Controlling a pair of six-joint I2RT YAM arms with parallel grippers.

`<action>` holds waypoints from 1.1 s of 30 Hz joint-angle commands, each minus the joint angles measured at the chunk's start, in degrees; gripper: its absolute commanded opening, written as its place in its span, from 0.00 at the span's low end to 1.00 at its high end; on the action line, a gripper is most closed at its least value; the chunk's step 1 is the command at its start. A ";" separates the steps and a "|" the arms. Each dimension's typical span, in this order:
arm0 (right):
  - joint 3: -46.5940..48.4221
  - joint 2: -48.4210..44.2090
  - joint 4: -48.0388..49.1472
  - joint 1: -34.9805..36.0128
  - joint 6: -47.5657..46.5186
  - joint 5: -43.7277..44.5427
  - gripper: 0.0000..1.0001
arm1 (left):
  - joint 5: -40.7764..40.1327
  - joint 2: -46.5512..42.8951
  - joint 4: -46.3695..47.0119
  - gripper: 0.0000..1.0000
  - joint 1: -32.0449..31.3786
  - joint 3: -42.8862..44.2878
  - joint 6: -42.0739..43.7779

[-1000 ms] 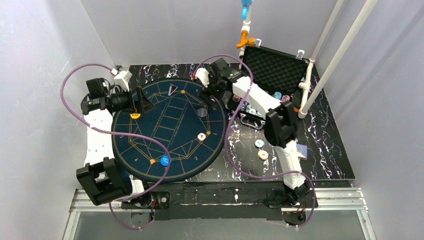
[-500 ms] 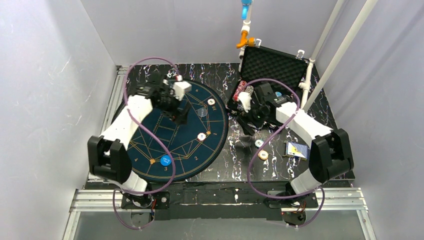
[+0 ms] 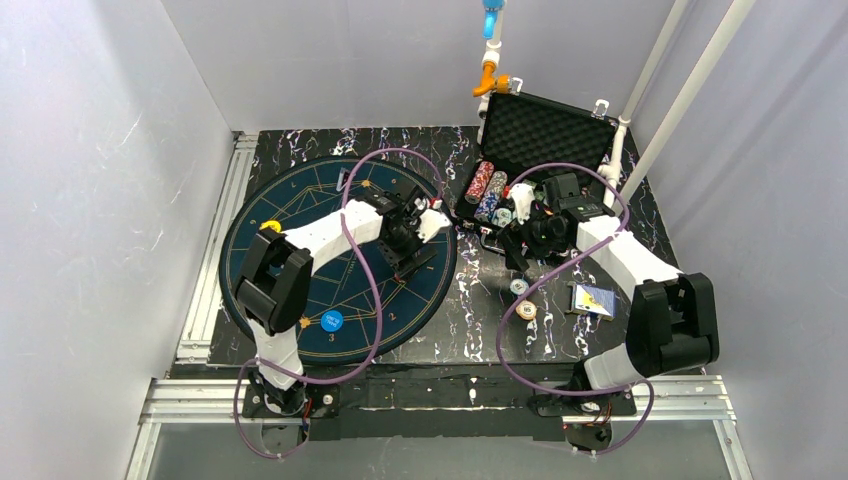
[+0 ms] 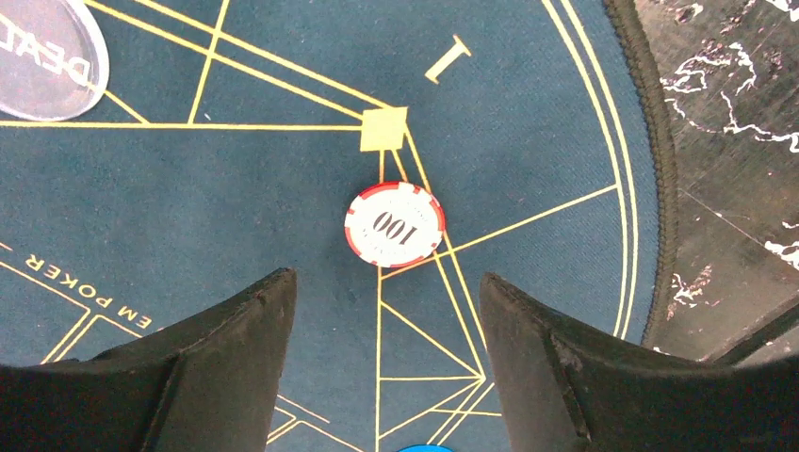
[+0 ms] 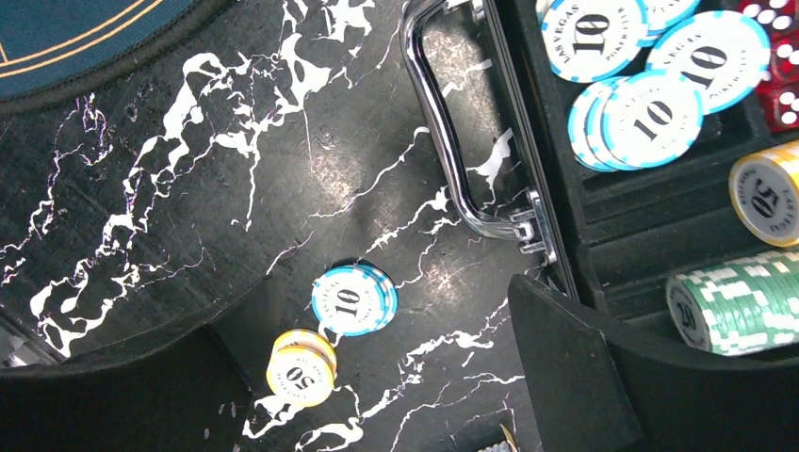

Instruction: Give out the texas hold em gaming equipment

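Observation:
A red-and-white 100 chip (image 4: 394, 223) lies on the round dark-blue mat (image 4: 188, 217), just ahead of my left gripper (image 4: 386, 282), which is open with nothing between its fingers. From above, the left gripper (image 3: 412, 258) hangs over the mat's right side and hides that chip. My right gripper (image 5: 391, 282) is open above the table beside the case front. A short blue 10 chip stack (image 5: 353, 299) and a yellow 50 stack (image 5: 301, 367) lie below it. Blue-backed cards (image 3: 593, 298) rest on the table at right. A blue disc (image 3: 331, 321) and a yellow disc (image 3: 270, 226) sit on the mat.
The open black case (image 3: 545, 140) stands at the back right with blue 10 chips (image 5: 650, 113), a green stack (image 5: 735, 301), a yellow chip (image 5: 768, 193) and red dice (image 5: 782, 56) inside. Its metal handle (image 5: 452, 141) faces the mat. A clear dealer disc (image 4: 42, 56) lies on the mat.
The left arm has swung from the mat's far left across to its right side, over the 100 chip. The right arm has pulled back from the mat's far edge to the case front.

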 commanded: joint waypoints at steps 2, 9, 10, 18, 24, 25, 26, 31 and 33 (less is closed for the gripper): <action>-1.14 -2.85 2.88 -0.79 -0.21 -1.76 0.98 | -4.08 0.47 0.97 0.69 -1.79 1.67 0.22; -0.96 -2.29 2.88 -0.79 -0.26 -2.28 0.98 | -5.17 2.80 1.80 0.70 -2.58 2.34 -0.15; -0.96 -2.21 2.95 -0.79 -0.26 -2.27 0.98 | -5.13 3.16 1.85 0.70 -2.70 2.27 -0.23; -0.72 -1.44 2.97 -0.88 -0.35 -2.09 0.98 | -4.43 4.36 2.08 0.62 -3.69 1.44 0.02; -0.70 -1.24 3.04 -0.88 -0.43 -1.92 0.98 | -3.82 4.95 1.91 0.58 -3.71 1.38 0.02; -0.70 -1.24 3.03 -0.88 -0.43 -1.83 0.98 | -3.59 5.08 1.77 0.58 -3.72 1.32 0.02; -0.70 -1.26 3.05 -0.88 -0.42 -1.76 0.98 | -3.48 5.15 1.66 0.58 -3.73 1.28 -0.13; -0.61 -1.14 3.12 -0.88 -0.51 -1.60 0.98 | -3.11 5.18 1.52 0.59 -3.78 0.53 -0.15; -0.61 -1.10 3.22 -0.88 -0.52 -1.50 0.98 | -3.11 5.20 1.52 0.59 -3.78 0.37 -0.15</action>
